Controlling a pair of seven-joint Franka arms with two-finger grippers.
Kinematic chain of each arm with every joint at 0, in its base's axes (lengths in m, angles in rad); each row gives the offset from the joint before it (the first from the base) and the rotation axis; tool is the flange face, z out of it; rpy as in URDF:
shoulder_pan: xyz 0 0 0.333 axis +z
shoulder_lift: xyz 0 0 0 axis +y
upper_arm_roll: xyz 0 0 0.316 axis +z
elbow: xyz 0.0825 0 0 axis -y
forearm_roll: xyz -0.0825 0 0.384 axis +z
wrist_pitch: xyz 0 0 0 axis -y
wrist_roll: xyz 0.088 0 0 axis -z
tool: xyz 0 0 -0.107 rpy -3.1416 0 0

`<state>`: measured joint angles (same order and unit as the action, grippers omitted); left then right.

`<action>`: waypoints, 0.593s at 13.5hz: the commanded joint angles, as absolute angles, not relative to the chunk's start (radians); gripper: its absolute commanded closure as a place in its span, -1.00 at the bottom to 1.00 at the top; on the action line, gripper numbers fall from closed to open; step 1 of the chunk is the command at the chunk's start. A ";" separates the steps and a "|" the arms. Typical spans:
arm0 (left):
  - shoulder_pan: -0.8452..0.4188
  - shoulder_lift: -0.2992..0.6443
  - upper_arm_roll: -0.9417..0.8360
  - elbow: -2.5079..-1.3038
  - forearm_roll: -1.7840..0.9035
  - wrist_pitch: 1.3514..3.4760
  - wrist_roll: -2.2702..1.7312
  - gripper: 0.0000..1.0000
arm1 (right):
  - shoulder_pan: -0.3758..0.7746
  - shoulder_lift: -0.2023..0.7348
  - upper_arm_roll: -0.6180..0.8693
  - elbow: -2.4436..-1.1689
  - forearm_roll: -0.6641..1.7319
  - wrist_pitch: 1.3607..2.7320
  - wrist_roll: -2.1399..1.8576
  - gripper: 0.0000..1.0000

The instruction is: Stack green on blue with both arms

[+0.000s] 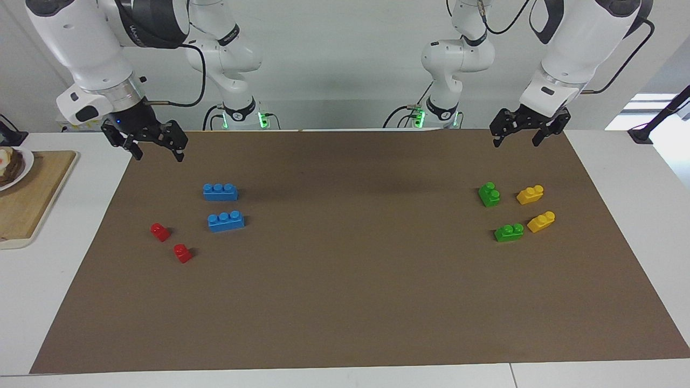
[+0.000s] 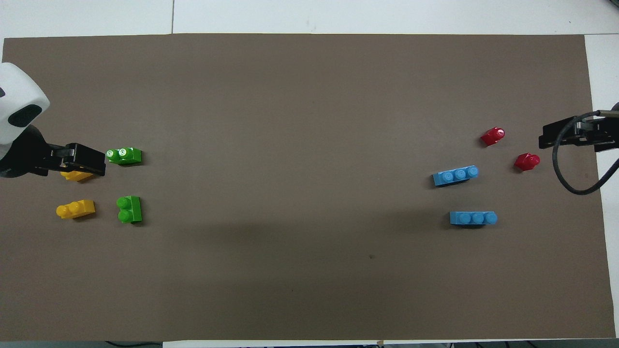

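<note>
Two green bricks (image 1: 489, 194) (image 1: 509, 232) lie on the brown mat toward the left arm's end; they also show in the overhead view (image 2: 124, 155) (image 2: 129, 209). Two blue bricks (image 1: 220, 191) (image 1: 226, 221) lie toward the right arm's end, also seen from overhead (image 2: 455, 175) (image 2: 473, 218). My left gripper (image 1: 516, 141) is open and empty, raised above the mat, well clear of the green bricks; from overhead (image 2: 89, 159) it covers part of a yellow brick. My right gripper (image 1: 157, 153) is open and empty, raised over the mat's edge, apart from the blue bricks.
Two yellow bricks (image 1: 530, 194) (image 1: 541, 221) lie beside the green ones. Two red bricks (image 1: 159, 231) (image 1: 183, 253) lie beside the blue ones. A wooden board (image 1: 32, 194) with a plate lies off the mat at the right arm's end.
</note>
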<state>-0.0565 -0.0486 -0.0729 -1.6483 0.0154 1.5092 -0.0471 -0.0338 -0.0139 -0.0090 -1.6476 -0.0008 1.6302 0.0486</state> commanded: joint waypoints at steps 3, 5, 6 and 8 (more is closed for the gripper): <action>-0.017 -0.089 -0.075 -1.684 0.023 1.476 -0.078 -1.00 | -0.048 -0.037 -0.003 -1.672 -0.002 1.618 0.134 -1.00; 0.017 -0.097 -0.075 -1.706 0.023 1.494 -0.081 -1.00 | -0.038 -0.037 -0.002 -1.674 -0.002 1.628 0.388 -1.00; 0.018 -0.103 -0.075 -1.730 0.023 1.509 -0.081 -1.00 | -0.037 -0.034 -0.002 -1.675 -0.002 1.634 0.517 -1.00; 0.018 -0.133 -0.075 -1.800 0.023 1.570 -0.080 -1.00 | -0.038 -0.029 -0.002 -1.706 0.052 1.676 0.734 -1.00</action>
